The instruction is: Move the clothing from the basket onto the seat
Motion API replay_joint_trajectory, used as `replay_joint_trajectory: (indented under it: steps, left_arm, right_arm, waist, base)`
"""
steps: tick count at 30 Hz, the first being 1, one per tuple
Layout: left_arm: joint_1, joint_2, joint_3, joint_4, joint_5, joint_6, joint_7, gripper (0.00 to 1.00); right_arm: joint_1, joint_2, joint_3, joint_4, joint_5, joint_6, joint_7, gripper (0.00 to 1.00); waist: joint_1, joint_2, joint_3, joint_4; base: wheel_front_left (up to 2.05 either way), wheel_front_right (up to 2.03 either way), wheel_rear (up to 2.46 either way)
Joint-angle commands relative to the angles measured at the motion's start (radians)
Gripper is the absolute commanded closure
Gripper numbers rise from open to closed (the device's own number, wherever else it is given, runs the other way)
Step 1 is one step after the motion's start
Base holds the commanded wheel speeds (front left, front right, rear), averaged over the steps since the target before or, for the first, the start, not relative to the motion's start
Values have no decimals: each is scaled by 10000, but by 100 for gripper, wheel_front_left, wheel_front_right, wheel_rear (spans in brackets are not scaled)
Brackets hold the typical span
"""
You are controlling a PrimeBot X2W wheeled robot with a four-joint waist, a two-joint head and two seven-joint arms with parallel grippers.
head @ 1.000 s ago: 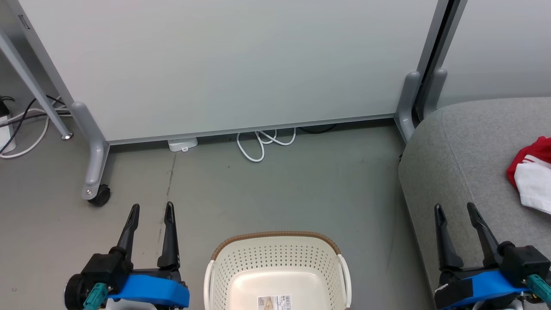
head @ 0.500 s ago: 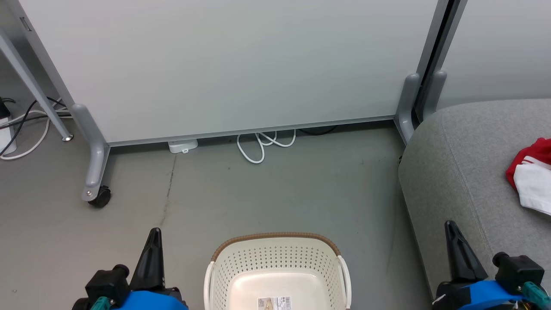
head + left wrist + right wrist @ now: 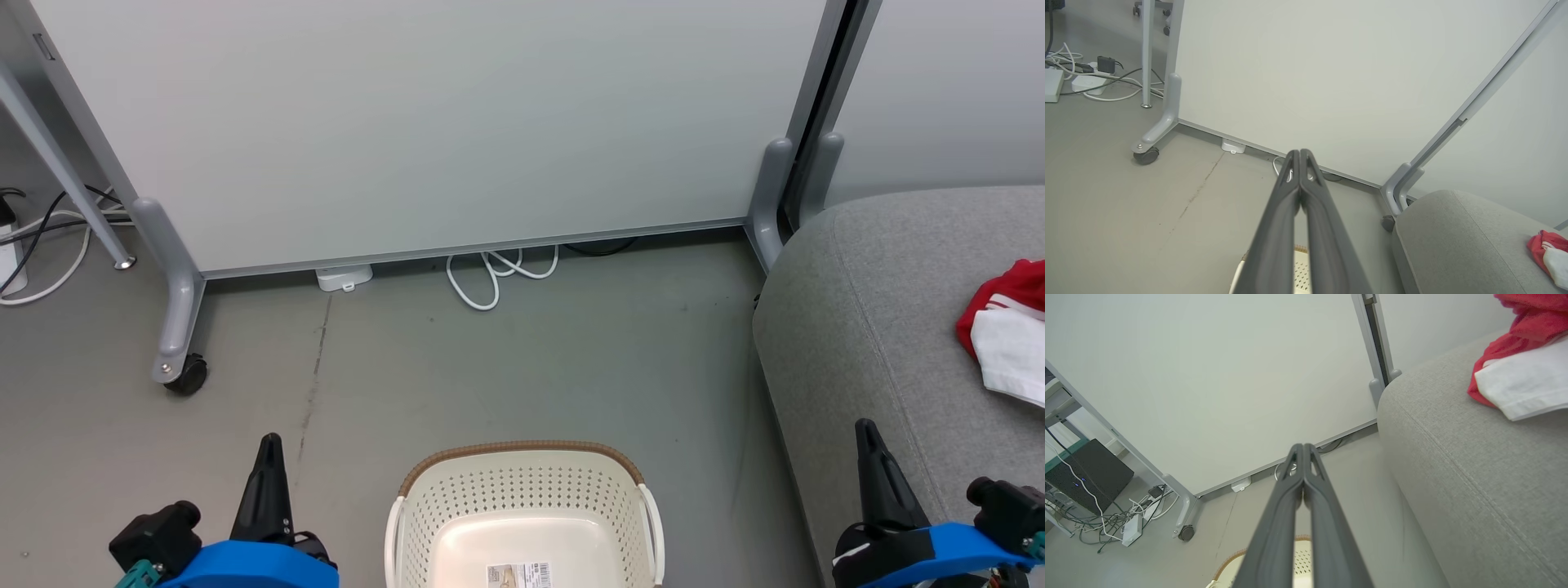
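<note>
Dark left jaws pressed together, empty, right jaws likewise, basket (image 3: 522,490) between

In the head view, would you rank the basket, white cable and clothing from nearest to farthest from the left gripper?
1. basket, right beside the left gripper.
2. white cable, ahead by the partition.
3. clothing, far right on the seat.

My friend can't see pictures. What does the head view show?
A cream basket, empty where visible, stands on the grey floor between the shut left gripper and shut right gripper. Red-and-white clothing lies on the grey seat.
</note>
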Motion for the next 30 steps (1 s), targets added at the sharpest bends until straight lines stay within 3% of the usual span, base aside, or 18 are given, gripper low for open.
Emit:
replay_joint_trajectory:
  steps: [1,30]
  left_arm:
    - [-326,34,71,-183,-389,-13,78,100]
    - [-646,58,528,-306,-4480,-34,1130,100]
  right_arm:
    - [-277,-22,-38,-182,434,0,90,100]
    - [-570,-5,-148,-209,4688,1,1152,100]
  waist:
    - [0,0,0,-6]
    - [0,0,6,-141]
  base:
    - [0,0,0]
    - [0,0,0]
